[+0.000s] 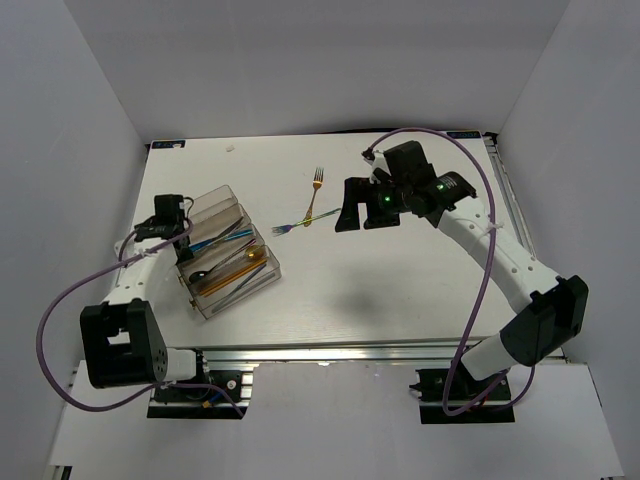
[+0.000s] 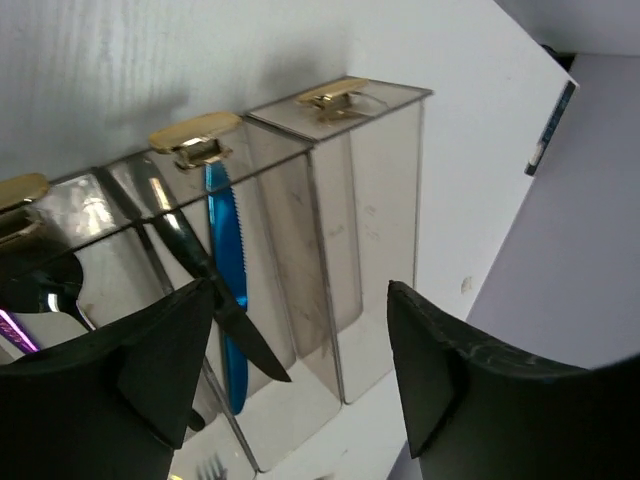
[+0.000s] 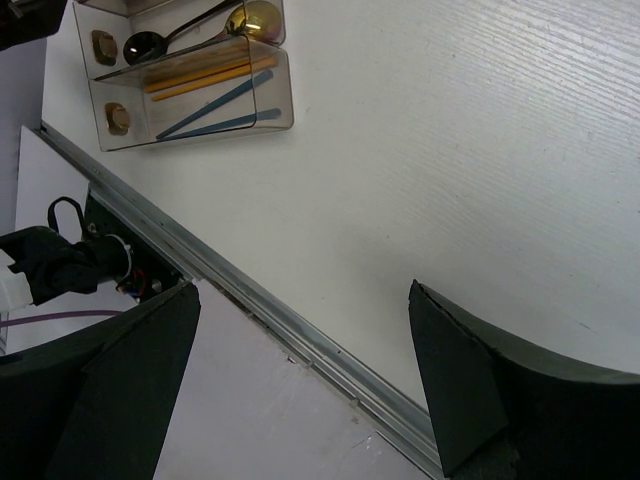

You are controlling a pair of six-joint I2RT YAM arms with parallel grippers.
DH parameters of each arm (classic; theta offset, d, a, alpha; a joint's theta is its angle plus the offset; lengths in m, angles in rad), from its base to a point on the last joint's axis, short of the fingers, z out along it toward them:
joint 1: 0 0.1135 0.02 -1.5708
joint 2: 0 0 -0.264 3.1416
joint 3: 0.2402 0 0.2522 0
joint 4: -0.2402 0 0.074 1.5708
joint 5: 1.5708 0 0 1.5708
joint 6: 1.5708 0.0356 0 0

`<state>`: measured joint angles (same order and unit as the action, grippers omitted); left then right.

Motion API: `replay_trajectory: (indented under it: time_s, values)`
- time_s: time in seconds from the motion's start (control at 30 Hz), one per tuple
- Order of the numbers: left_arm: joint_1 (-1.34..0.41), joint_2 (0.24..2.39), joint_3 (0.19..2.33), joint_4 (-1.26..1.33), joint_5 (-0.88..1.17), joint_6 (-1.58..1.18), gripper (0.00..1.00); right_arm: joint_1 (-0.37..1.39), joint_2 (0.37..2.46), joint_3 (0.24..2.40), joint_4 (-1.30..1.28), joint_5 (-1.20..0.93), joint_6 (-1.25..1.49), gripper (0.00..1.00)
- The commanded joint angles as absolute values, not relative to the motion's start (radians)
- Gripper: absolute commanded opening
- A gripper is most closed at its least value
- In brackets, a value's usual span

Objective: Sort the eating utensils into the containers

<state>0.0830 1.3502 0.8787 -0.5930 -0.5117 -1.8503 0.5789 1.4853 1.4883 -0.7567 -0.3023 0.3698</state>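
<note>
Where the two arms reach out, the white wood-grain table (image 1: 400, 290) lies flat and matt, closed in by plain pale walls (image 1: 300, 60) on three sides and edged at the near side by a ribbed aluminium rail (image 1: 330, 350). On the left part of the table sits the clear plastic rectangular organiser tray (image 1: 222, 197), set at a slant, its thin glossy walls dividing it into long narrow compartments.

Through those walls the right wrist view shows a pair of yellow-gold sticks (image 3: 205, 78), a pair of slim blue sticks (image 3: 215, 105), a black spoon (image 3: 150, 45) and a polished gold spoon (image 3: 255, 18). The left wrist view shows a blue serrated knife (image 2: 222, 260) with a black knife (image 2: 255, 350) lying across it in one compartment.

Out on the bare table, well apart from the tray, lie a gold metal fork (image 1: 319, 180) and, nearer the tray, an iridescent fork (image 1: 300, 223).

The left gripper (image 2: 300, 300) hangs over the tray's left end, its black fingers spread and holding nothing. The right gripper (image 1: 362, 217) hovers just beside the iridescent fork, fingers likewise spread wide and empty.
</note>
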Motion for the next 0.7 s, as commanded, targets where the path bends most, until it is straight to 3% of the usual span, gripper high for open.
replay_trajectory:
  time_s: [0.0,0.07,0.1,0.13,0.23,0.27,0.43,0.5,0.67]
  values:
    - [0.08,1.298,0.928,-0.517,-0.526,-1.763,0.81,0.581,1.485,1.493,-0.73,-0.298,0.374,0.89]
    - [0.08,1.325,1.003,-0.398,-0.452,-1.557,0.85,0.581,1.494,1.506,-0.745,-0.272,0.382,0.89]
    - [0.077,1.4,1.044,-0.359,-0.402,-1.47,0.95,0.581,1.497,1.511,-0.752,-0.223,0.402,0.89]
    - [0.068,1.457,1.105,-0.367,-0.355,-1.398,0.98,0.58,1.5,1.517,-0.771,-0.189,0.414,0.89]
    - [-0.075,1.755,1.516,-0.603,-0.32,-1.055,0.98,0.563,1.514,1.537,-0.801,-0.091,0.461,0.89]
    - [-0.16,1.832,1.752,-0.665,-0.337,-0.902,0.98,0.555,1.517,1.542,-0.817,-0.083,0.474,0.89]
    - [-0.35,2.271,2.308,-0.892,-0.235,-0.569,0.98,0.519,1.467,1.494,-0.815,-0.107,0.505,0.89]
    - [-0.386,2.319,2.373,-0.87,-0.169,-0.48,0.98,0.511,1.448,1.464,-0.825,-0.11,0.499,0.89]
    - [-0.422,2.277,2.182,-0.574,-0.069,-0.387,0.98,0.502,1.341,1.355,-0.85,-0.12,0.465,0.89]
